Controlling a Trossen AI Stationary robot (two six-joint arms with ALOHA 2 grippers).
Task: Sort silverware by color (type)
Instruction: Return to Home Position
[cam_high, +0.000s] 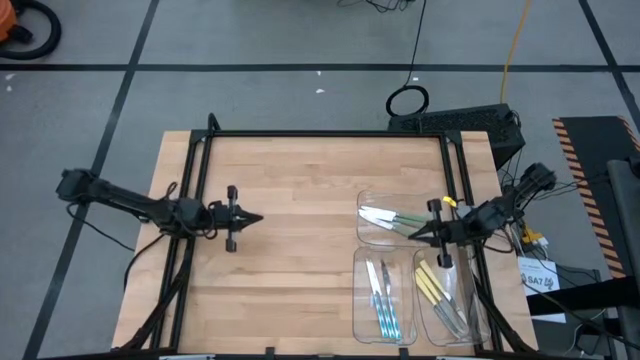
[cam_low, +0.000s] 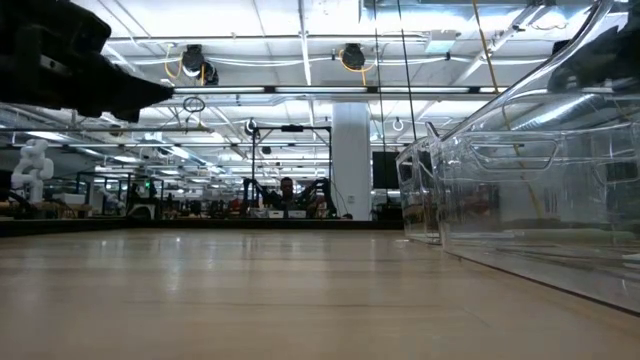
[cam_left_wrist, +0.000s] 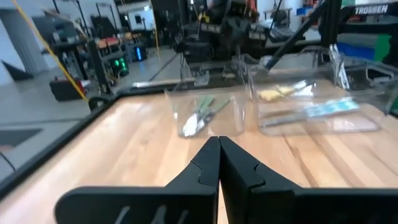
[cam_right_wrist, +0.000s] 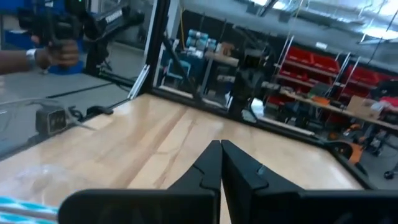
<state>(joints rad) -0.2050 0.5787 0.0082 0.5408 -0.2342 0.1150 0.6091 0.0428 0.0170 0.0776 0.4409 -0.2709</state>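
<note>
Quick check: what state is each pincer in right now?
Left pincer: closed, holding nothing.
Right pincer: closed, holding nothing.

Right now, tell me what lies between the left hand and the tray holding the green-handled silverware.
Only bare wooden table, nothing else. The high view shows it between the left hand and the clear tray; the left wrist view agrees.

Green-handled pieces (cam_high: 392, 220) are laid flat in the top tray (cam_high: 366, 203). Blue-handled pieces (cam_high: 383, 300) are laid in the lower left tray (cam_high: 359, 290), yellow-handled pieces (cam_high: 432, 288) in the lower right tray (cam_high: 428, 331).
</note>
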